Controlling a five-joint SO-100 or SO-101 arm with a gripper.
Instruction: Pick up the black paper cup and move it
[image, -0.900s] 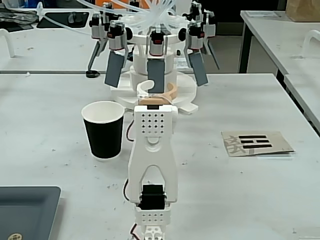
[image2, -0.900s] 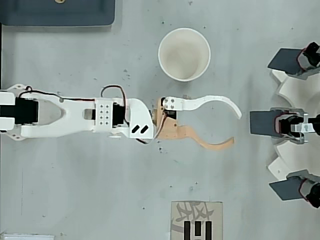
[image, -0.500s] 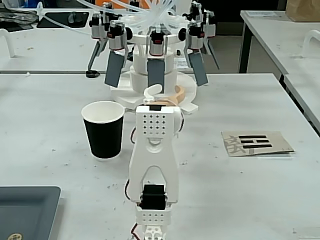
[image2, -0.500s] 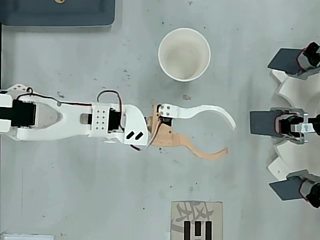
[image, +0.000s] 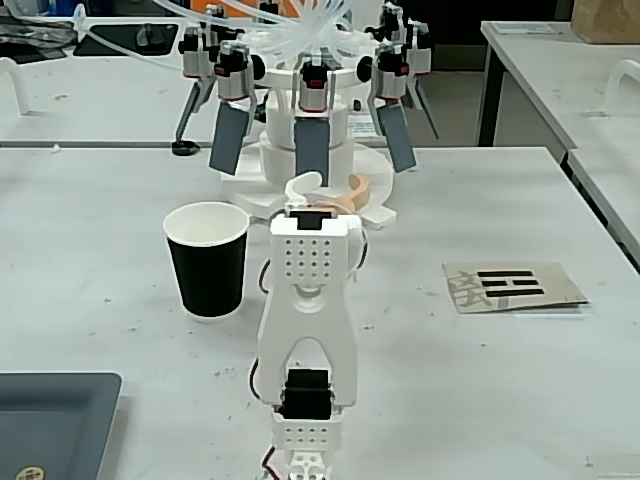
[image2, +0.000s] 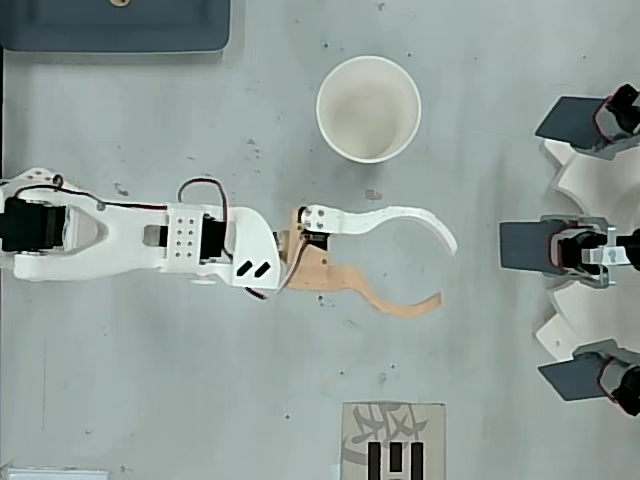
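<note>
The black paper cup (image: 207, 259) stands upright on the white table, left of the arm in the fixed view. From above I see its white inside and rim (image2: 368, 108). My gripper (image2: 446, 272) is open, with one white curved finger (image2: 405, 217) and one tan curved finger (image2: 395, 302), and nothing between them. In the overhead view it lies below the cup, apart from it. In the fixed view the arm's white body hides most of the gripper (image: 333, 184); only the finger ends show.
A white stand with several grey paddles (image: 312, 140) rises behind the gripper and shows at the right edge (image2: 575, 247) from above. A dark tray (image: 50, 418) lies at the near left. A printed card (image: 511, 285) rests to the right.
The arm has drawn back toward its base, so the open gripper has shifted left in the overhead view. The cup has not moved.
</note>
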